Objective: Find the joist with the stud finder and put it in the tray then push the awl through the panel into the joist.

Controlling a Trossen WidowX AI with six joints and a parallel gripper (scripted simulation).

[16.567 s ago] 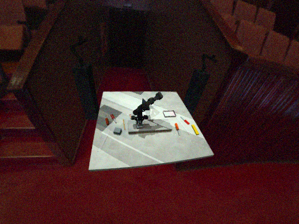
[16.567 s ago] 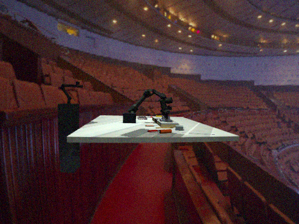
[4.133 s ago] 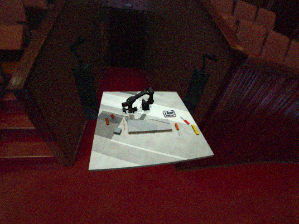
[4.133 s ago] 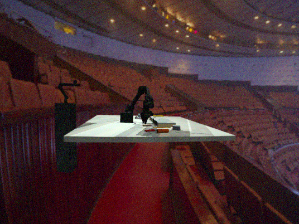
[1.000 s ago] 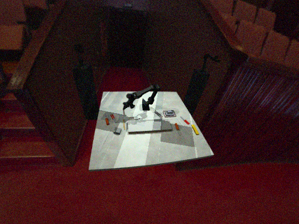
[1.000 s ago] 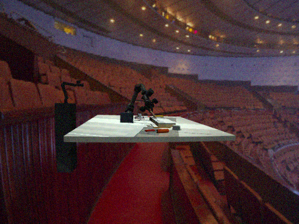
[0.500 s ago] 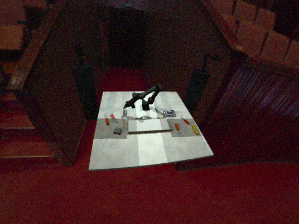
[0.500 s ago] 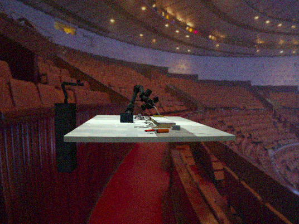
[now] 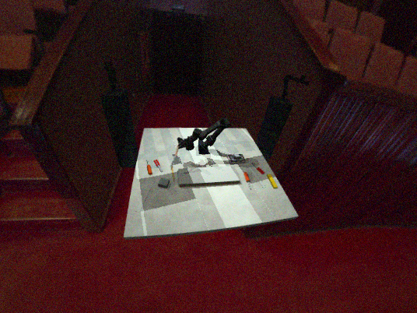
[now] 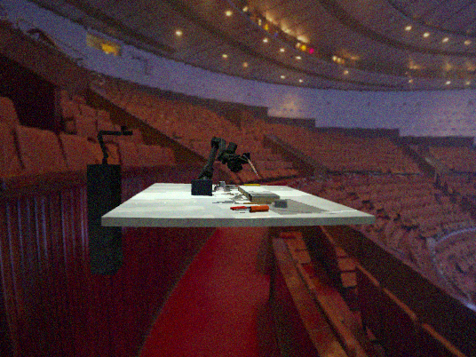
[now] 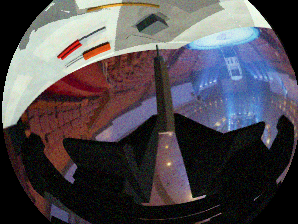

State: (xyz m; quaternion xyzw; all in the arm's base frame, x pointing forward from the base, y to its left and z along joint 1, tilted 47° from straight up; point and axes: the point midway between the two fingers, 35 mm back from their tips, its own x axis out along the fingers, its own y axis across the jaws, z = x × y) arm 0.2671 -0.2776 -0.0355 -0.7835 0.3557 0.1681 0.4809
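My gripper is shut on the awl. The awl has a tapered brownish handle and a thin dark tip. It slants in the air, tip down and outward, clear of the table and behind the panel's left end in the top view. The floor panel is a pale, flat slab in the middle of the table. The tray is behind the panel on the right, with a small thing in it; whether this is the stud finder is too small to tell.
A grey block and a thin yellow-orange stick lie left of the panel. Orange and red handled tools lie further left. Another orange-handled tool and a yellow tool lie right.
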